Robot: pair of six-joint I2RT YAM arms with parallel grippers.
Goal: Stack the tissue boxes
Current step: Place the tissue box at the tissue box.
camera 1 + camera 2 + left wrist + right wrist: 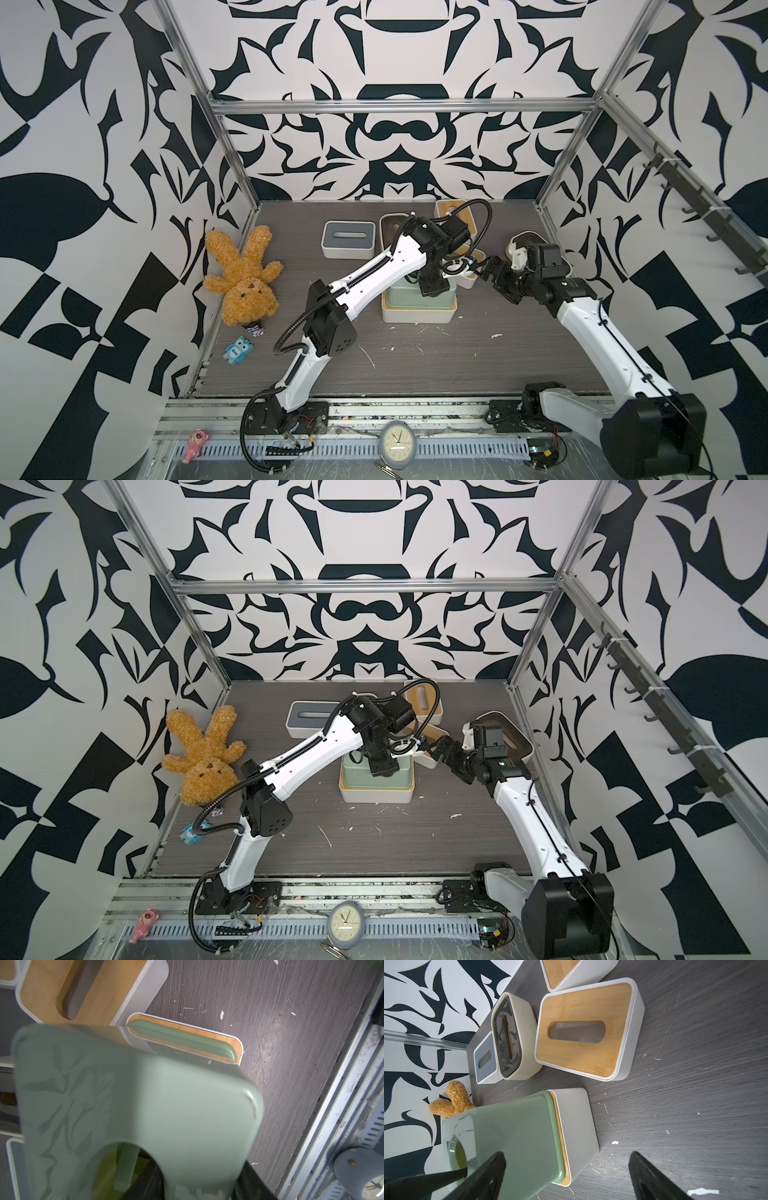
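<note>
plush bunny (245,274) well aside; bamboo-lid box (583,1057) near mint box (512,1136)

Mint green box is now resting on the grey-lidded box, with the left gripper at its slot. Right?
Not quite. The mint green box rests on a white bamboo-lidded box, as the right wrist view shows; the grey-lidded box stands apart with nothing on it. The left gripper is at its slot.
</note>
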